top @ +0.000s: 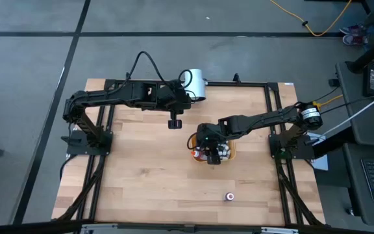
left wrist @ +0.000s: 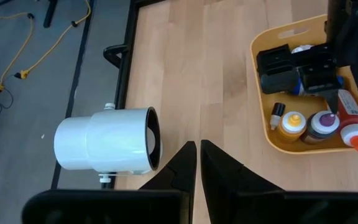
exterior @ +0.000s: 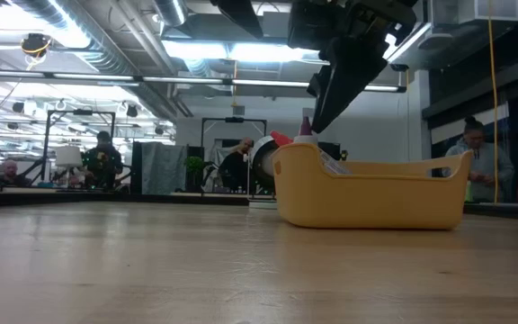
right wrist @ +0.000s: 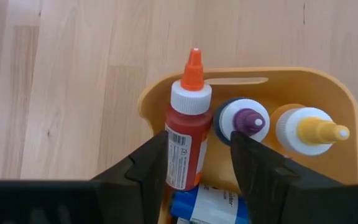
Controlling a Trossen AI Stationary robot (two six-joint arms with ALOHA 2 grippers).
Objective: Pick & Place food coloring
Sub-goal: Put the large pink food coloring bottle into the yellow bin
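Observation:
Several food coloring bottles stand in the orange-yellow tray (top: 232, 153) (right wrist: 328, 81). They include a red one with an orange tip (right wrist: 188, 134) (left wrist: 353, 118), a purple-tipped one (right wrist: 244, 119), a yellow one (right wrist: 306, 130) and a blue one (right wrist: 207, 205). My right gripper (top: 211, 155) (right wrist: 197, 140) is open over the tray, pointing steeply down, with its fingers on either side of the red bottle. One more small bottle (top: 229, 195) stands alone near the table's front edge. My left gripper (top: 174, 123) (left wrist: 197, 149) hangs shut above bare wood, left of the tray. My right gripper comes at the red bottle from above, slanting down, one finger on each side of its body. One finger (right wrist: 151, 162) lies at the bottle's labelled side (right wrist: 174, 155); whether it touches, I cannot tell. The other finger (right wrist: 253, 165) stands clear. The bottle rests tilted in the tray.
A big white cylinder (top: 195, 83) (left wrist: 107, 146) lies on its side at the table's far edge, close to the left arm. Black frame rails (top: 273, 110) run along the table's sides. Bare wood lies left of and in front of the tray (exterior: 371, 193).

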